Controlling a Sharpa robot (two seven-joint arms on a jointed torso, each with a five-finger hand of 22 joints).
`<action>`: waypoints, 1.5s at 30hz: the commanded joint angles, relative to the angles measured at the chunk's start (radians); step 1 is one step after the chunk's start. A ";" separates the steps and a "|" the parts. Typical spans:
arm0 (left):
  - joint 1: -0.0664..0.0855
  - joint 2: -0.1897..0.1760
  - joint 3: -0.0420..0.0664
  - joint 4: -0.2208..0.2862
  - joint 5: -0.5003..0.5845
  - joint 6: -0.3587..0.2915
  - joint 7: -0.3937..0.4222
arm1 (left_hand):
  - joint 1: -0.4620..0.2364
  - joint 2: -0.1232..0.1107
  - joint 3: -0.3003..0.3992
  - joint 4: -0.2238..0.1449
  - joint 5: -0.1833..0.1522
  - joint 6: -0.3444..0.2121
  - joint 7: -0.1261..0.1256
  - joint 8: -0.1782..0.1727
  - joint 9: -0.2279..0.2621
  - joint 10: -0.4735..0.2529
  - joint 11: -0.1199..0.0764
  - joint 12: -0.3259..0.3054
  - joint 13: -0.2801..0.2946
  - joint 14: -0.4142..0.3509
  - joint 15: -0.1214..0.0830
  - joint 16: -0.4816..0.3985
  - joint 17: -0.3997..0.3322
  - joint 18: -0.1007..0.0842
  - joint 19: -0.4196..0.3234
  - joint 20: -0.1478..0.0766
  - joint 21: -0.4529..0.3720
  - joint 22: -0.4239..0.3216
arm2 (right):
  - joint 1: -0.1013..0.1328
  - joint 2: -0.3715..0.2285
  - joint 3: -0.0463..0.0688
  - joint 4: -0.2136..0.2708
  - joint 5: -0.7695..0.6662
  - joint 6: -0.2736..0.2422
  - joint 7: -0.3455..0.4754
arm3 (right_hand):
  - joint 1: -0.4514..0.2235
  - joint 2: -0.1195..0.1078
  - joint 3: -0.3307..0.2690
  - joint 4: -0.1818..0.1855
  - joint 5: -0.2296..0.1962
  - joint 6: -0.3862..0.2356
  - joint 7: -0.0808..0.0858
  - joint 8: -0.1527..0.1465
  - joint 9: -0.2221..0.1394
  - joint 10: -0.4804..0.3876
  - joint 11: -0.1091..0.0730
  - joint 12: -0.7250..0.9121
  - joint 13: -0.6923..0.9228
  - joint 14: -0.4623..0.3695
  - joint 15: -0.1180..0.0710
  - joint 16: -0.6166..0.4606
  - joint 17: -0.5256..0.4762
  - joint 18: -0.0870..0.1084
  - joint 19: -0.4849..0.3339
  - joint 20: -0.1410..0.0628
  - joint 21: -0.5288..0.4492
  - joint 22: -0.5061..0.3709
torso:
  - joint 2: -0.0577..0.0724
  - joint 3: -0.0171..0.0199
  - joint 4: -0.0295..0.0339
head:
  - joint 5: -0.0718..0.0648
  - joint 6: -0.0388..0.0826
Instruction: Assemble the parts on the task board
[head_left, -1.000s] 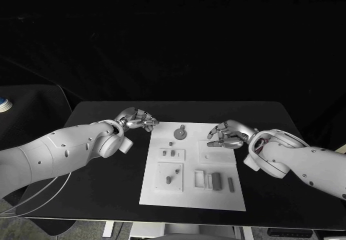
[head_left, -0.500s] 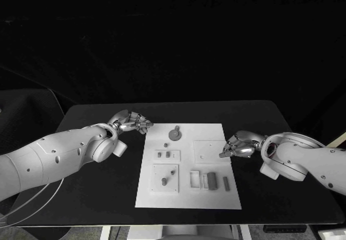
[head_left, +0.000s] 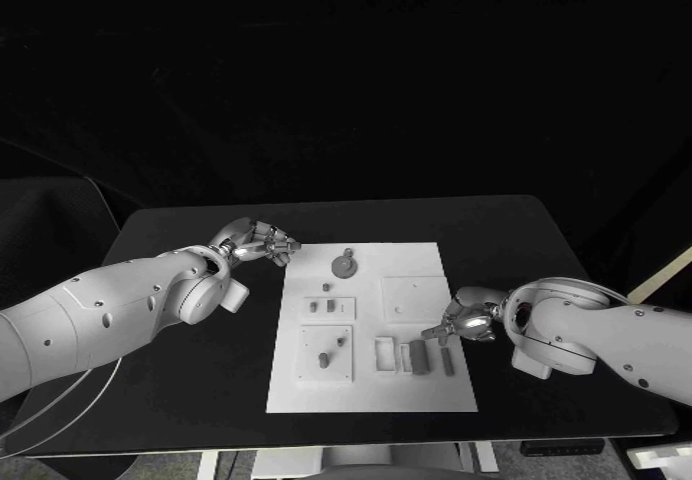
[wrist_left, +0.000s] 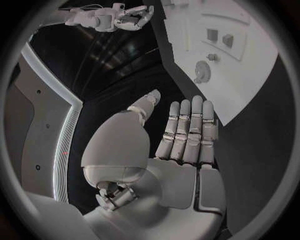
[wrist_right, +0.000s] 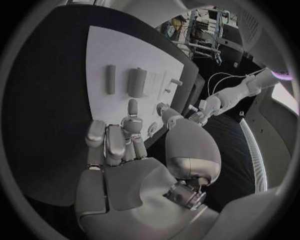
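Head view: left robot hand (head_left: 257, 243) open, empty, off the board's (head_left: 372, 392) far-left corner. Right robot hand (head_left: 464, 320) empty, fingers apart, at its right edge near grey parts (head_left: 420, 355).

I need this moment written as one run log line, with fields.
left robot hand: open, beside task board | right robot hand: holds nothing, at board's right edge near grey parts | assembly: not started

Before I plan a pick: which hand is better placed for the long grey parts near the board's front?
Right. The right hand hovers open beside the grey parts; the left hand sits off the board's far corner.
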 joint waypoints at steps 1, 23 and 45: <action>0.001 0.003 0.001 0.003 0.009 0.012 0.006 | -0.018 0.007 -0.003 0.015 0.000 0.001 -0.003 -0.001 0.001 0.009 0.003 -0.003 0.001 0.010 -0.003 -0.006 -0.001 0.008 0.007 0.000 0.002 0.002 | -0.014 0.021 -0.003 -0.008 -0.044 0.048 -0.071 | -0.021 -0.002 -0.002 0.011 -0.001 0.031 0.020 -0.003 0.000 0.020 -0.010 0.010 0.003 0.014 -0.001 0.011 0.004 0.030 0.010 -0.001 0.151 0.004 | 0.001 -0.0010 0.0014 | -0.006 -0.004; 0.001 -0.002 0.001 0.005 0.010 0.021 0.003 | -0.031 0.011 -0.005 0.024 0.001 0.001 -0.003 -0.002 0.001 0.011 0.003 -0.006 0.001 0.011 -0.003 -0.010 -0.002 0.007 0.007 0.000 0.001 0.003 | -0.066 0.126 -0.004 -0.081 -0.179 0.041 -0.088 | -0.044 -0.007 -0.005 0.024 -0.001 0.041 0.017 -0.001 0.002 0.037 -0.017 0.022 0.009 0.029 -0.003 0.026 0.013 0.030 0.018 -0.004 0.153 0.012 | 0.001 -0.0014 0.0025 | 0.000 -0.021; 0.001 -0.002 0.001 0.004 0.010 0.023 -0.001 | -0.034 0.011 -0.007 0.027 0.001 0.001 -0.003 -0.002 0.001 0.010 0.003 -0.008 0.001 0.010 -0.003 -0.012 -0.003 0.007 0.006 0.000 0.000 0.003 | -0.083 0.156 -0.004 -0.114 -0.186 0.045 -0.094 | 0.016 0.015 0.019 -0.041 0.004 0.041 0.018 -0.012 -0.001 0.040 -0.023 0.029 0.014 0.033 -0.006 0.037 0.023 0.030 0.026 -0.015 0.151 0.032 | 0.001 -0.0006 0.0012 | 0.004 -0.027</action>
